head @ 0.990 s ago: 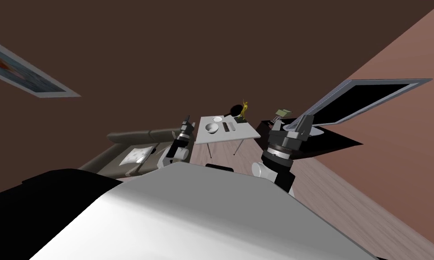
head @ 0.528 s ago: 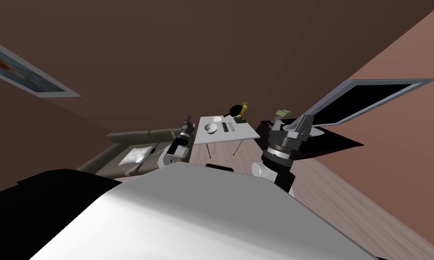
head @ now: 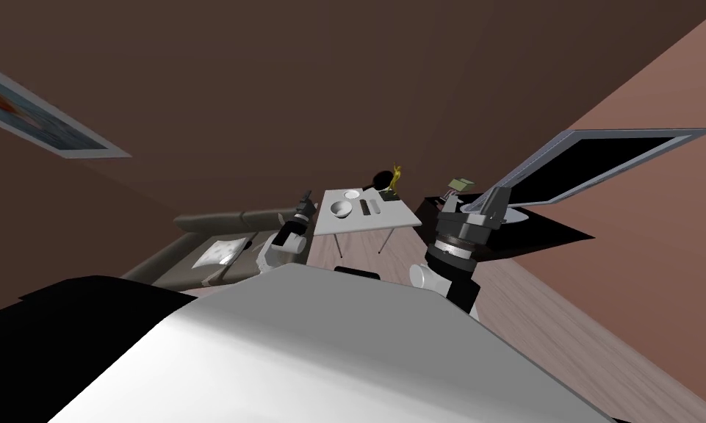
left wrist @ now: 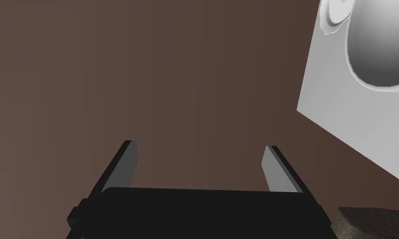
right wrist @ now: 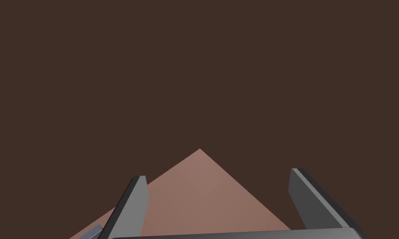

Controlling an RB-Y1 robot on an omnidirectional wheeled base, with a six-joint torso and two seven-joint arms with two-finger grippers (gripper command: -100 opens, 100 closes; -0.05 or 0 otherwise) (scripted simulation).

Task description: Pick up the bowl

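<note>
The table [head: 399, 214] stands ahead of you, and the bowl [head: 341, 209] sits upright on the table's left part near its front edge, with a small plate [head: 353, 194] just beyond it. The left gripper [head: 305, 200] hangs near the table's left edge, fingers wide and empty. Its wrist view puts the bowl [left wrist: 381, 54] off to one side of the fingers, not between them, so expect to swing this nearer gripper in over the table. The right gripper [head: 499, 197], also wide and empty, is off the table's right side, well apart from the bowl.
</note>
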